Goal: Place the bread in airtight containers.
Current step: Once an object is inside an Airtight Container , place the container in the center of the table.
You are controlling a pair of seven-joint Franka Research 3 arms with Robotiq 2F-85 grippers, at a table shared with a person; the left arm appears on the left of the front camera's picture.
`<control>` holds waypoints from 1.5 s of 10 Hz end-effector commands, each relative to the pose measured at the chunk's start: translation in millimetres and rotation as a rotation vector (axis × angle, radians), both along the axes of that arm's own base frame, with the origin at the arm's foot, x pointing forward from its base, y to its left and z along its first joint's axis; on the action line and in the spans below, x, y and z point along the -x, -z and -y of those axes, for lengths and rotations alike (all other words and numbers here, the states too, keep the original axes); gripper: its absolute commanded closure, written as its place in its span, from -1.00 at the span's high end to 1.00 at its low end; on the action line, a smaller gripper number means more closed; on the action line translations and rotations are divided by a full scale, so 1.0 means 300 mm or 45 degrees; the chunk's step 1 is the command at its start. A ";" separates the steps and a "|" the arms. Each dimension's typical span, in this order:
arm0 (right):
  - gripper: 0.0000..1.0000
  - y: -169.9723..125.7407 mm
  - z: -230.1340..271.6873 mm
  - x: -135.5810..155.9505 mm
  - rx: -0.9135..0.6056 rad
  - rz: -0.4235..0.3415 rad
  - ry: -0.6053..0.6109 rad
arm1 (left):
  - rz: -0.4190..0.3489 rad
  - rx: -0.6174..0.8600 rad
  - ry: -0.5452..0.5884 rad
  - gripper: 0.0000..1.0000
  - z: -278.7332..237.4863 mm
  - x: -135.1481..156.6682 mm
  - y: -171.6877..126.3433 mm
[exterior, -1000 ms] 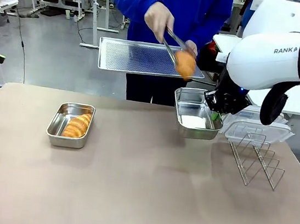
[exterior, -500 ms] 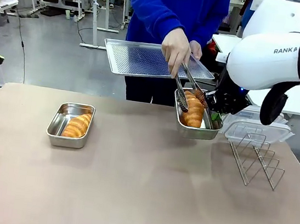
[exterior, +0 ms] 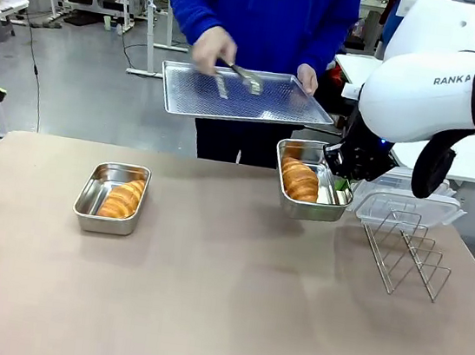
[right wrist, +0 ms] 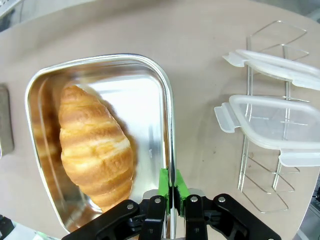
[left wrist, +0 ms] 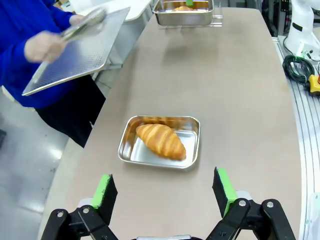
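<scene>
Left of centre on the desk (exterior: 219,315): pan (exterior: 92,199) holding one croissant (exterior: 122,199); left jaws spread wide. Upper middle: tray (exterior: 273,103), tongs (exterior: 244,77). Right of centre: second pan (exterior: 312,210) above the desk, second croissant (exterior: 299,180) inside, rim pinched by right jaws. Far right: lids (exterior: 404,206), rack (exterior: 407,252).

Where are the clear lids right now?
In the front view, the lids rest on the wire rack at the table's right side, just right of the pan that the right gripper clamps.
</scene>
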State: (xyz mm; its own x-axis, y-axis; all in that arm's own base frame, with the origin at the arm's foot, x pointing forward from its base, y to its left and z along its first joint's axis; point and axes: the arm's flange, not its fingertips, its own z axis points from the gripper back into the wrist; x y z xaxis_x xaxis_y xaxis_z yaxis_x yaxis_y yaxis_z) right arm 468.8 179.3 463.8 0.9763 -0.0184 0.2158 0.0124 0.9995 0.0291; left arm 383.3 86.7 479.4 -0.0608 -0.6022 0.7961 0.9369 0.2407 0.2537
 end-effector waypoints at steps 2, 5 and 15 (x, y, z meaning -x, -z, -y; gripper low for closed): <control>-1.00 -0.014 -0.003 -0.002 0.008 0.017 0.022 | 0.029 0.027 0.002 1.00 0.005 0.004 0.011; -0.89 0.028 -0.044 -0.057 0.015 -0.047 0.094 | 0.029 0.027 0.002 1.00 0.005 0.004 0.011; -0.89 0.392 -0.162 -0.166 -0.005 -0.060 0.150 | 0.029 0.027 0.002 1.00 0.005 0.004 0.011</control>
